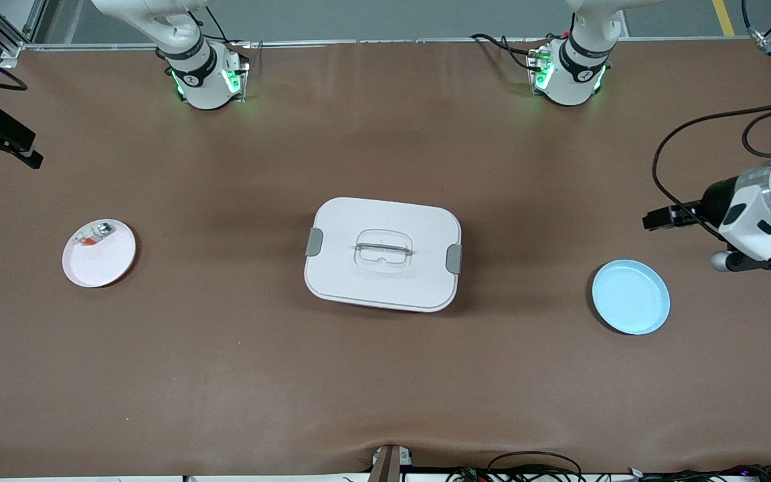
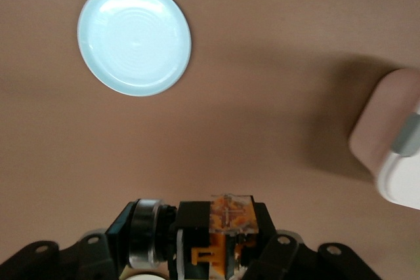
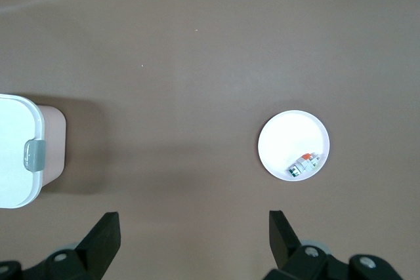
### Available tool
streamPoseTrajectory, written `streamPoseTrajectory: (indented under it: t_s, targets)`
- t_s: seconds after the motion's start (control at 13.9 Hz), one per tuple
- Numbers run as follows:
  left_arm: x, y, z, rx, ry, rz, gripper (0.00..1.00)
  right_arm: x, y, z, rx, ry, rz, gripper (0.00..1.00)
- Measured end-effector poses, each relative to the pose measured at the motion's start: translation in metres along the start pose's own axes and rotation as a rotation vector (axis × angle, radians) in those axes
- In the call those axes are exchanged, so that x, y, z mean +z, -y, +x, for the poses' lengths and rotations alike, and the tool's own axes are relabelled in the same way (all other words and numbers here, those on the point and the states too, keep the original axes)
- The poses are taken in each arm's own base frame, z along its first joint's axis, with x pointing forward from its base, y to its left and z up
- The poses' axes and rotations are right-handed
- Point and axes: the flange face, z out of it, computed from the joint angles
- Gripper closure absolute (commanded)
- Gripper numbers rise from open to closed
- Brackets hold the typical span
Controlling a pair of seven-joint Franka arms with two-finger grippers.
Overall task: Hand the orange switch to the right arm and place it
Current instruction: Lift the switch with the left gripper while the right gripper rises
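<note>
A brown table cover (image 1: 225, 348) spans the scene, lightly creased, under soft even light; above its top edge, grey floor (image 1: 359, 17) carries a yellow stripe (image 1: 723, 17)

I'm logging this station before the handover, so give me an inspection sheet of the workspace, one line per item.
Surface: brown table, no spills seen.
Job's things: orange switch held in the left gripper, up in the air near the blue plate, which has nothing on it.
Clutter: lidded white box mid-table; white plate toward the right arm's end, carrying a small white-and-orange piece.
Grippers: left shut on the switch; right gripper open, waiting above bare table.
Cables: black loops by the left arm; more at the table's near edge.
Surroundings: metal framing at the corners.
</note>
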Motion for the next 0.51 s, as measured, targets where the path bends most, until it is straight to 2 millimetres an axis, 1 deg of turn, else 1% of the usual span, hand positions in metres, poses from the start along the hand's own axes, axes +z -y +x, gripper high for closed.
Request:
streamPoseTrajectory:
  t_s: [0.14,0.29,0.43,0.51]
  targets:
    - [-0.012,-0.033,-0.016,-0.045,0.002,-0.053,0.96,0.001,0.012,0.0,-0.012,0.002,0.005,0.0]
    - [-0.026,-0.064,-0.037,-0.094,0.005,-0.11,0.96,0.001,0.028,-0.001,0.005,0.004,0.01,0.0]
    - [-0.035,-0.098,-0.063,-0.14,0.012,-0.138,0.96,0.002,0.052,-0.004,0.008,0.01,0.04,0.0]
    - [-0.037,-0.116,-0.075,-0.167,0.026,-0.152,0.96,0.002,0.064,-0.005,0.006,0.014,0.078,0.0]
